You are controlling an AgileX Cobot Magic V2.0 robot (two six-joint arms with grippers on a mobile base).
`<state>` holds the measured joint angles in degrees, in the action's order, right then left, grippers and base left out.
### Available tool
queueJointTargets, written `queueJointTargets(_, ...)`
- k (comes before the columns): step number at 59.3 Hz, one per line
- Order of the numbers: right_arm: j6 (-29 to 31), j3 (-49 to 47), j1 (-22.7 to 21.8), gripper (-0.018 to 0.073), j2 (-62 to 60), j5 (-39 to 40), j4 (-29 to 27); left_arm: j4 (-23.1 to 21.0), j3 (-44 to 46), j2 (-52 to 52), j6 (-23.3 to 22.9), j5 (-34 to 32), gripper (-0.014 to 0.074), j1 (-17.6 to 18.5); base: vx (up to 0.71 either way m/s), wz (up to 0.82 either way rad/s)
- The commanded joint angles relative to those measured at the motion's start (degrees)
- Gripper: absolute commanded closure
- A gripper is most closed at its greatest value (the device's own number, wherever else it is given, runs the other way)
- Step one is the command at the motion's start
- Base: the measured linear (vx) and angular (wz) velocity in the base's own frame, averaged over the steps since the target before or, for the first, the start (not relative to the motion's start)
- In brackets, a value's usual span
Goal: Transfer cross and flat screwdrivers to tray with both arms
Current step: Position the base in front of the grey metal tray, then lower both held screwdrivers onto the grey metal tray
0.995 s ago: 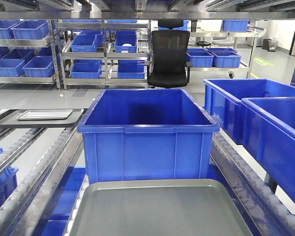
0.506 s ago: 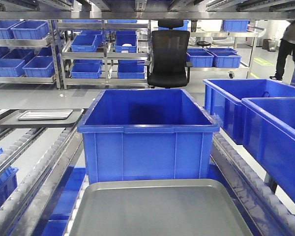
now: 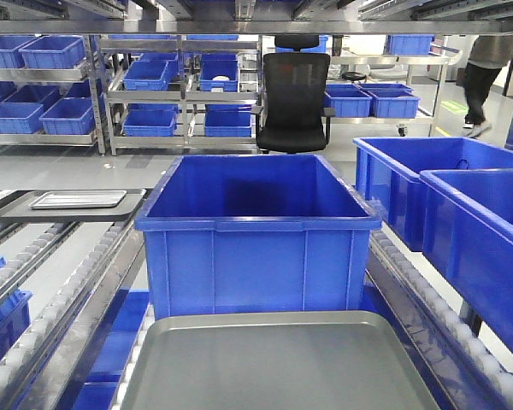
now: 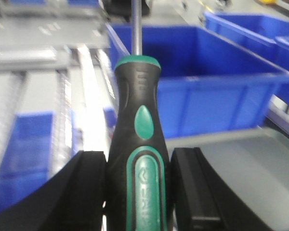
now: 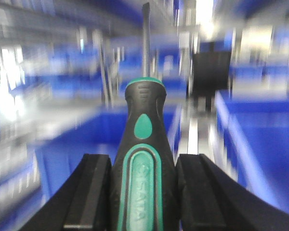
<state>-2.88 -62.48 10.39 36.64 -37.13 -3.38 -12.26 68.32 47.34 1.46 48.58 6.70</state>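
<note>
The large matt-grey tray (image 3: 278, 359) lies at the bottom centre of the front view, nothing on it; neither arm shows there. In the left wrist view my left gripper (image 4: 138, 166) is shut on the black-and-green handle of a screwdriver (image 4: 138, 120), steel shaft pointing up and away, with the tray (image 4: 250, 159) below to the right. My right gripper (image 5: 143, 168) is likewise shut on the handle of the second screwdriver (image 5: 144, 130), against a motion-blurred background. Which one is cross or flat cannot be told.
A deep blue bin (image 3: 256, 231) stands just behind the tray. Two more blue bins (image 3: 462, 213) sit at the right. Roller conveyors (image 3: 60, 290) run along both sides. A small shiny tray (image 3: 77, 200) lies at the left. A person (image 3: 483, 68) walks at the far back right.
In the front view a person has appeared at the far back right and walked left. The tray and the bins have not moved.
</note>
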Motion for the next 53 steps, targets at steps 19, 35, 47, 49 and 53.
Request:
queueJointTargets(19, 5.2, -1.5, 0.0, 0.0567, 18.4, -3.6, -12.7, -31.0, 1.5, 16.8, 17.3, -4.5, 0.0594, 0.5, 0.00, 0.00)
queueJointTargets(35, 9.5, -1.5, 0.0, 0.0567, 30.5, -2.9, -21.1, -31.6, -3.8, 25.3, 13.6, -15.2, 0.0594, 10.3, 0.00, 0.00)
queueJointTargets(47, 11.2, -1.5, 0.5, 0.0567, 36.8, -0.6, -24.8, -31.6, -9.4, 28.9, 8.6, -24.6, 0.0594, 16.7, 0.00, 0.00)
queueJointTargets(49, 11.2, -1.5, 1.0, 0.0567, 37.8, 0.6, -24.9, -31.6, -9.4, 29.6, 7.6, -25.0, 0.0594, 17.2, 0.00, 0.00)
queueJointTargets(53, 11.2, -1.5, 2.3, 0.0567, 39.7, 3.0, -24.8, -31.6, -9.3, 31.0, 6.2, -25.2, 0.0594, 18.0, 0.00, 0.00)
